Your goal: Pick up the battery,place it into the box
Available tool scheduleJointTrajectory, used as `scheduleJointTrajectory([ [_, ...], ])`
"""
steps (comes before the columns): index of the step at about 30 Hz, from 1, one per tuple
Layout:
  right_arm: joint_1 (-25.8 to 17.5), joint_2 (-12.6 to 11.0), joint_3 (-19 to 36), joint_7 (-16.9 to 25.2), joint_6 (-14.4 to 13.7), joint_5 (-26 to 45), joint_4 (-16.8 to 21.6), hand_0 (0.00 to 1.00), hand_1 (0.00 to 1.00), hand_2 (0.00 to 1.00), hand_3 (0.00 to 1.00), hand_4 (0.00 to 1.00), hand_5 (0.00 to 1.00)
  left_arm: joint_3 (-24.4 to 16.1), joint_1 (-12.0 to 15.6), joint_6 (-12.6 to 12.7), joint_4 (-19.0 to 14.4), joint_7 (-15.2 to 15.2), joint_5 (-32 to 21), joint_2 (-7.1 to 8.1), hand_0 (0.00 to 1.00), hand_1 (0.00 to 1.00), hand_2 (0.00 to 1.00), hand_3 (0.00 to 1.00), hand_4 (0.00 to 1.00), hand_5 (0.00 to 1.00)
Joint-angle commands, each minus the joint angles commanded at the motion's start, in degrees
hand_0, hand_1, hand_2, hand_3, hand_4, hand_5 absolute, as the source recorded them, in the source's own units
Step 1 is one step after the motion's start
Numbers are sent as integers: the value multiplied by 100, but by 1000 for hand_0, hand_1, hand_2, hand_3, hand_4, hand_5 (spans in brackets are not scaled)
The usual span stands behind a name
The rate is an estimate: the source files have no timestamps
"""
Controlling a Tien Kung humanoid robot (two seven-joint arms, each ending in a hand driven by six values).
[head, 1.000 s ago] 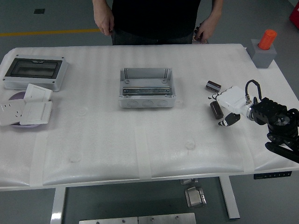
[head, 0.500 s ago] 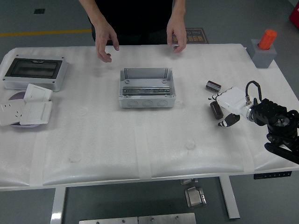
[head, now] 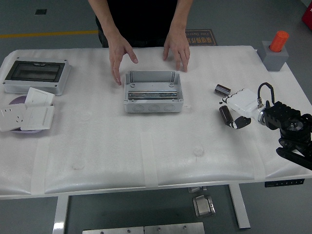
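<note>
The open grey box (head: 152, 100) stands at the table's middle. Two dark cylindrical batteries lie at the right: one battery (head: 222, 89) farther back, the other battery (head: 225, 116) nearer me. My right hand (head: 234, 112), white-backed with black fingers, reaches in from the right edge. Its fingers sit just above the nearer battery and its thumb (head: 242, 122) just below, so the battery lies between them on the table. The hand looks open around it. A person's hands (head: 122, 53) hover spread at the box's far corners. My left arm is out of view.
A grey enclosure with a dark lid (head: 35, 75) sits at the far left, with white switch plates (head: 27, 111) in front of it. An orange cylinder on a grey block (head: 276, 49) stands at the far right corner.
The person's hands came forward from the body down to the box's far corners. My right hand shifted slightly, its thumb drawing closer to the nearer battery.
</note>
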Motion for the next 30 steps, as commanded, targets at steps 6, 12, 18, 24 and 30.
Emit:
scheduleJointTrajectory([
  [6,-13,30,2,18,-50,28,-35,636,614,779,797,671,293,77,-12,7,-2,-39,-46,-5,594,637,582,719,687,236],
  [12,-43,57,-4,32,-84,47,-60,634,616,776,789,661,289,78,-15,10,-4,-47,-16,-7,594,637,583,721,690,238],
  [18,-58,61,-5,34,-86,52,-70,631,611,775,784,661,288,82,-16,11,-5,-49,8,-14,594,637,583,723,692,237],
  [24,-56,48,-4,32,-90,50,-56,628,611,772,777,659,285,86,-16,11,-6,-50,16,-21,594,637,583,723,692,237],
  [30,-64,51,2,50,-108,59,-40,623,610,772,777,661,283,93,-16,14,-6,-50,37,-21,594,637,583,723,692,238],
])
